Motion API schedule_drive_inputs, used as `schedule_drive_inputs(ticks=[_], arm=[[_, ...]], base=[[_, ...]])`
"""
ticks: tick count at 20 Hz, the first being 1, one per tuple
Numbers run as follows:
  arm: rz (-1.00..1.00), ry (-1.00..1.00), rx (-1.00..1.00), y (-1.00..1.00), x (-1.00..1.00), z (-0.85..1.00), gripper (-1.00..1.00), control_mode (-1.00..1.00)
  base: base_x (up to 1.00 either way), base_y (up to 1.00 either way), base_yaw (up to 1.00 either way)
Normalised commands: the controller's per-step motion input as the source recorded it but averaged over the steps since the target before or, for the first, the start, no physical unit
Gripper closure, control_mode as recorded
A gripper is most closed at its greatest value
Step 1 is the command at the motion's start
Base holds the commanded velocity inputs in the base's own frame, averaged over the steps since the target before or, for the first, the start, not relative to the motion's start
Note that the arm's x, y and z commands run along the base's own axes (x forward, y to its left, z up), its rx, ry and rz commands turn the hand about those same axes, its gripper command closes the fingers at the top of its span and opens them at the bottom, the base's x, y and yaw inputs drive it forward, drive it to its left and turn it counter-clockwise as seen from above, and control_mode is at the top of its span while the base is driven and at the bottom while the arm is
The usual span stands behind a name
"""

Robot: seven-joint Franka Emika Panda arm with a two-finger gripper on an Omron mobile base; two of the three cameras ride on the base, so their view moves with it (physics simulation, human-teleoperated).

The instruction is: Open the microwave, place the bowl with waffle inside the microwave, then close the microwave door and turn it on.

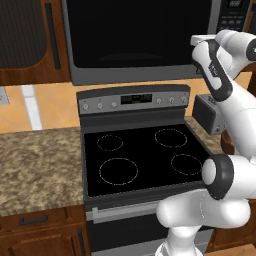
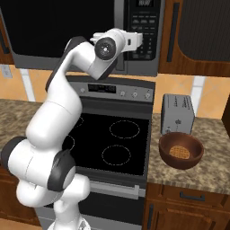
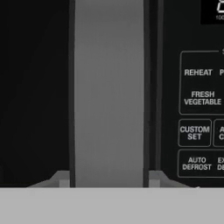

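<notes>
The microwave point(image 1: 145, 40) hangs above the stove point(image 1: 142, 155), and its microwave door point(image 1: 137, 35) is closed flat against the front. The white arm reaches up to the door's right edge, and the gripper point(image 2: 139, 39) is level with the button panel point(image 2: 144, 27). In the hand view the door handle point(image 3: 108, 92) runs as a grey vertical bar up the middle, with a fingertip point(image 3: 61, 179) low on each side of it; the jaws are closed on the bar. To the right, on the granite counter point(image 2: 211, 168), the toaster point(image 2: 177, 114) stands just behind the bowl point(image 2: 181, 150), and the waffle point(image 2: 181, 151) lies inside the bowl.
</notes>
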Motion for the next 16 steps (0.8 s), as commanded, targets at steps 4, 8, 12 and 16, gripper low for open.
schedule_drive_inputs(ticks=[4, 8, 12, 16], arm=[[-0.07, -0.01, 0.0, 0.0, -0.62, 0.0, 1.0, -1.0], [-0.06, 0.0, 0.0, 0.0, -0.95, 0.0, 1.0, -1.0], [-0.08, 0.0, 0.0, 0.0, -0.96, 0.0, 1.0, -1.0], [-0.09, 0.0, 0.0, 0.0, -1.0, 0.0, 1.0, -1.0]], base=[[0.0, 0.0, 0.0], [0.0, 0.0, 0.0], [0.0, 0.0, 0.0], [0.0, 0.0, 0.0]])
